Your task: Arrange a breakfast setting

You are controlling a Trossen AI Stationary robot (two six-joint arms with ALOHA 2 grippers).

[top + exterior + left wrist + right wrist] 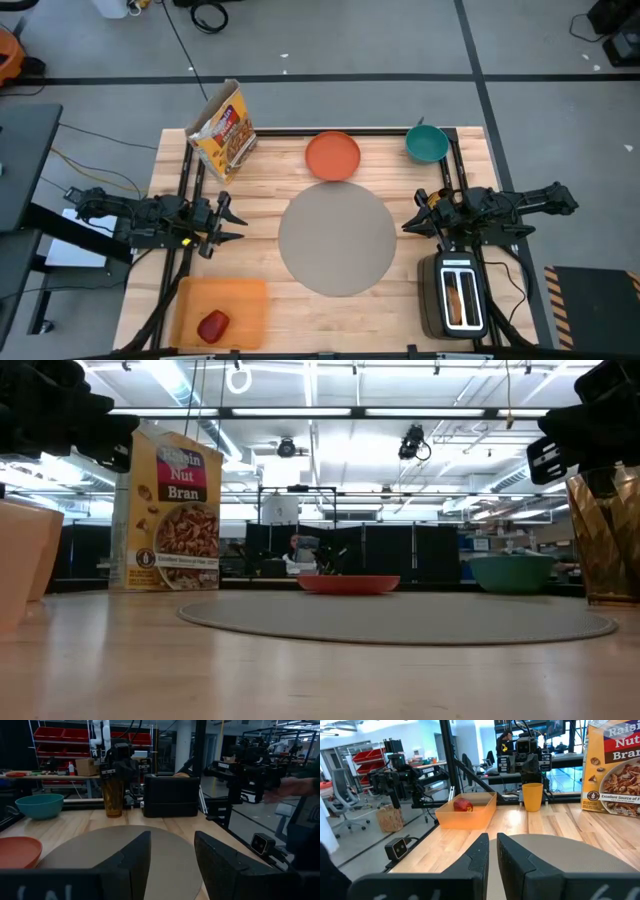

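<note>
High view, setting: we see the mat (pixel 337 241) in the middle of the desk (pixel 270 195), bare; the plate (pixel 332 156) touches its far edge and the bowl (pixel 426 144) sits well apart in the far right corner.
High view, arms: the left end effector (pixel 226 221) hovers left of the mat, fingers apart and empty; the right end effector (pixel 418 213) hovers at the mat's right edge, fingers together, holding nothing.
High view, risk: the apple (pixel 213 326) lies in an orange tray (pixel 221 312) near the left arm; we think it may roll if gripped off-centre. The toast (pixel 456 300) is in the toaster (pixel 455 292), a narrow slot for a grasp.
Low view, risk: the cereal box (pixel 166 509) stands upright near the plate (pixel 348 584); a wide swing could tip it.
Left wrist view, risk: the fingers (pixel 132 861) point over the mat (pixel 120 852) toward the toaster (pixel 171 795); both arms reaching to the middle could collide.
Right wrist view, risk: the cup (pixel 532 796) stands under the left arm; lowering that arm may knock it. We cannot find the spoon.
</note>
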